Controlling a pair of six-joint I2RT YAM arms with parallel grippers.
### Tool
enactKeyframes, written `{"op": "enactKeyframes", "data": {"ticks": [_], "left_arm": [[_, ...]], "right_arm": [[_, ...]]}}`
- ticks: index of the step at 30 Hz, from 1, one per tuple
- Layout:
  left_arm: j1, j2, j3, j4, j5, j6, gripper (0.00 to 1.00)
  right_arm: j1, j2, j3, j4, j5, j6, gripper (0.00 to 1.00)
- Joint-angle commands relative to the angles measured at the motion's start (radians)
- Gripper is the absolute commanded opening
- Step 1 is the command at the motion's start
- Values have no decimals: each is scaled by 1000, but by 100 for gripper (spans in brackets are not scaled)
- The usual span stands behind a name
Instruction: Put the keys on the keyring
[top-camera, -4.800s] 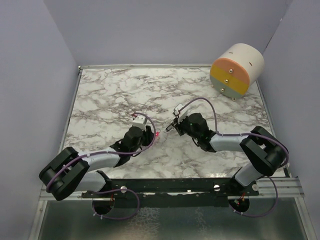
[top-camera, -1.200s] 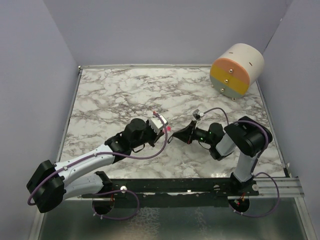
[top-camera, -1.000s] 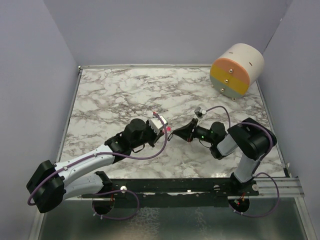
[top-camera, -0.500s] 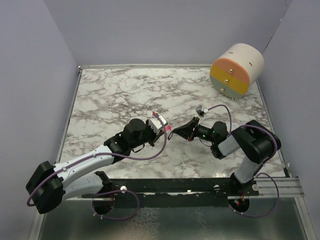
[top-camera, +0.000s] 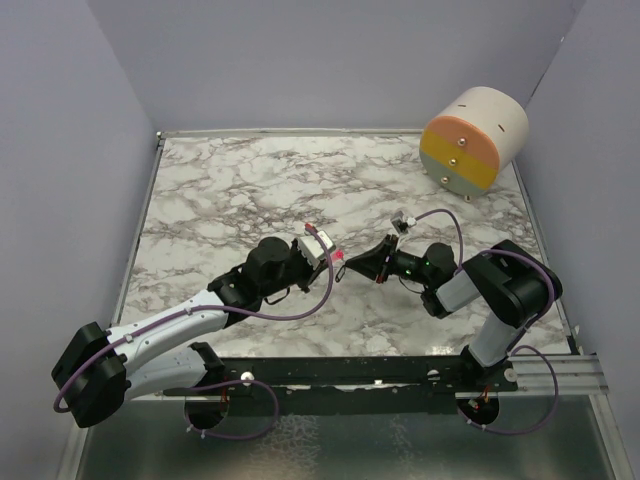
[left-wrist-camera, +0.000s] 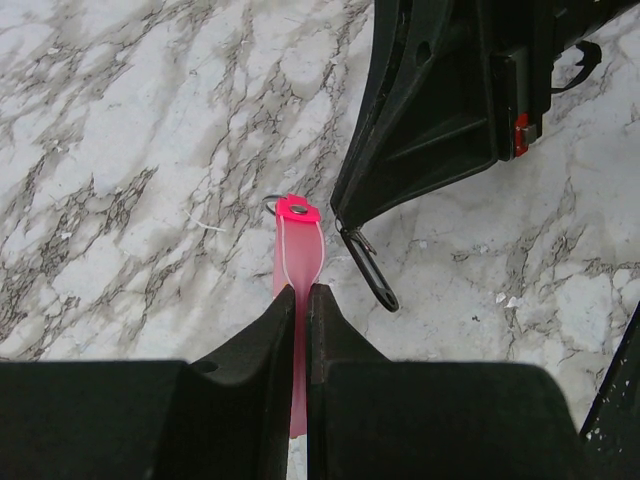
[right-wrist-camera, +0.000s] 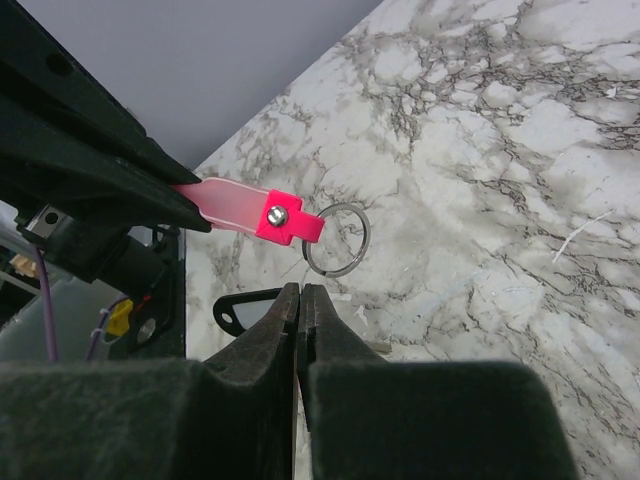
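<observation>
My left gripper (top-camera: 328, 250) is shut on the keyring's pink strip (left-wrist-camera: 299, 262), which sticks out past the fingertips (left-wrist-camera: 285, 300). The small metal ring (right-wrist-camera: 337, 240) hangs at the strip's far end, held above the marble table (top-camera: 220, 200). My right gripper (top-camera: 349, 264) faces the left one and is shut on the key. The key's black head (right-wrist-camera: 243, 309) sticks out left of the jaws, just below the ring. In the left wrist view the key (left-wrist-camera: 368, 271) shows as a thin dark bar beside the strip's tip. Key and ring are close but apart.
A cream cylinder with an orange, yellow and grey face (top-camera: 474, 141) lies on its side at the table's back right corner. Lavender walls close in the table on the left, back and right. The two arms meet near the table's middle.
My left arm has stretched right and lifted the keyring off the table. My right gripper has turned to face it and crept slightly closer. Almost nothing has moved in the last half second.
</observation>
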Motion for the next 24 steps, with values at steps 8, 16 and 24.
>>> {"op": "enactKeyframes", "data": {"ticks": [8,16,24], "left_arm": [[-5,-4,-5,19,54,13,0],[-5,-10,-7,15,58,15,0],[-6,-30,-8,14,76,15,0]], "right_arm": [[-10,-29,26,288,-13,12,1],[-15,-54,31,230,7,-7,1],[-22,-35,36,212,14,-11,1]]}}
